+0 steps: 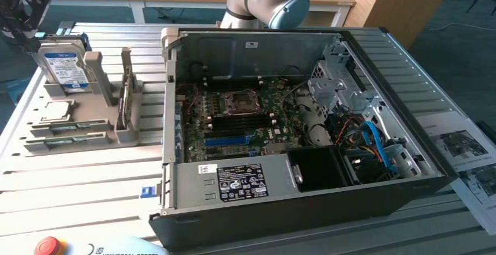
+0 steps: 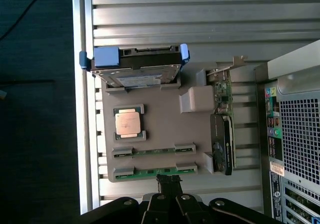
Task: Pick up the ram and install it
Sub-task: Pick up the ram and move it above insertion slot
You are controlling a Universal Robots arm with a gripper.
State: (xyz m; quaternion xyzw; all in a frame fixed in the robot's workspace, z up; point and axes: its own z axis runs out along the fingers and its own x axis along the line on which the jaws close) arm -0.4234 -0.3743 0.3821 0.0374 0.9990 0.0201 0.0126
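Claw [image 2: 169, 180] closed, empty | ram [image 2: 145, 172] in gray holder [image 2: 165, 129] slot, below claw tips, not touching

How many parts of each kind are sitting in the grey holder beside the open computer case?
Hard drive: 1
Processor chip: 1
Ram sticks: 2
Expansion card: 1
Total: 5

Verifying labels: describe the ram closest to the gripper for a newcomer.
A grey holder sits at the exterior view's left of the open computer case. The ram is the thin green stick in its outermost slot, unlike its twin one slot inward, nearer the square processor.
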